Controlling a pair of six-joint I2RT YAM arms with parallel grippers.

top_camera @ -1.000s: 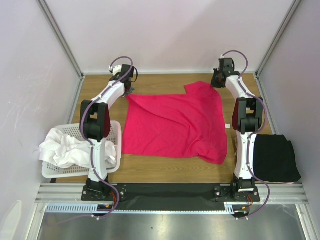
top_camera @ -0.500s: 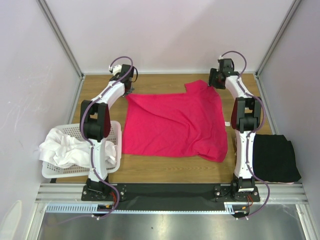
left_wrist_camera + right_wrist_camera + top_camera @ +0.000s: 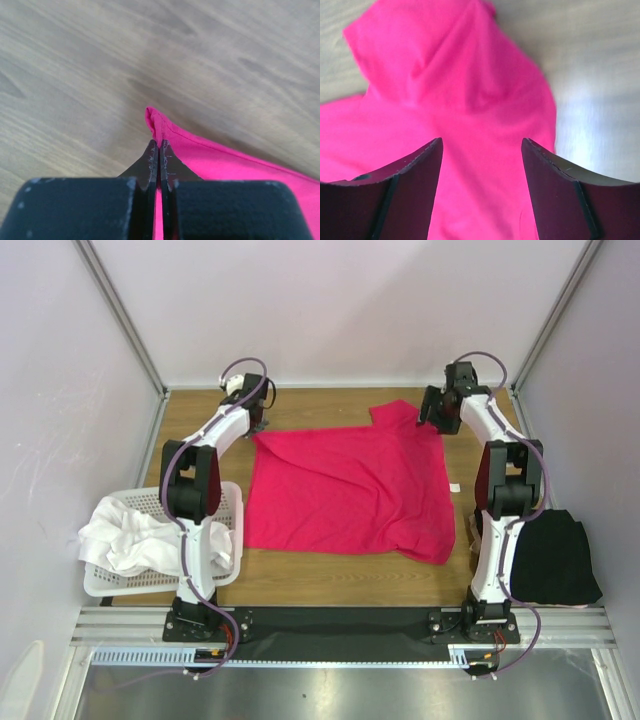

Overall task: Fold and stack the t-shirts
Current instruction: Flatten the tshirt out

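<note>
Basket (image 3: 232, 502) of white perforated plastic at the left near corner of the wooden table (image 3: 330, 575). White t-shirts (image 3: 125, 535) are heaped in it and spill over its left rim (count not readable, and the left arm crosses in front of the basket's right side).

Left gripper (image 3: 258, 423) is at the far left corner of the crimson-pink t-shirt (image 3: 345, 490). In the left wrist view its jaws are pressed together on that corner, with a small tongue of pink hem poking out past the tips. The rest of the cloth runs off to the right over bare wood.

The pink shirt lies spread across the table's middle, creased, its near right corner rumpled. Neck label not made out.

Right gripper (image 3: 428, 412) is over the far right sleeve. In the right wrist view its jaws are wide apart with nothing between them and pink fabric beneath. Cannot tell whether the tips touch the cloth.

A small white speck (image 3: 455, 488) lies on the wood just right of the shirt, too small to identify.

Black t-shirt (image 3: 550, 558) lies flat at the right near edge, its left side hidden behind the right arm.
</note>
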